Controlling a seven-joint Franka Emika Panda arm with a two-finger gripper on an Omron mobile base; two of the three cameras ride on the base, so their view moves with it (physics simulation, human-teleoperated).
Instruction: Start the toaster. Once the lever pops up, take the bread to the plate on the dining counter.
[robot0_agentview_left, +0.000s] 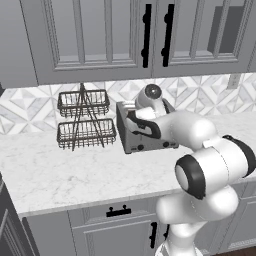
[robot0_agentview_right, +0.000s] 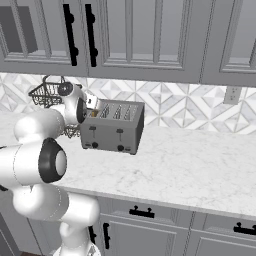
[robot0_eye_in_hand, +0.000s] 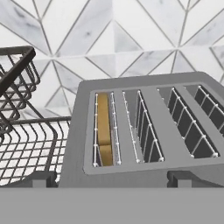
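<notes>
As seen from hand camera: wire basket rack (robot0_agentview_left: 84, 119) at left, toaster (robot0_agentview_right: 113, 127) beside it, bread (robot0_eye_in_hand: 103, 130) sunk in leftmost slot. Gripper (robot0_eye_in_hand: 111, 179) hovers above toaster front, fingers spread apart, grasping nothing.

I see the marble worktop (robot0_agentview_right: 190, 165) carrying the toaster (robot0_agentview_right: 112, 127), with the wire basket rack (robot0_agentview_left: 84, 120) at its nine o'clock.
</notes>
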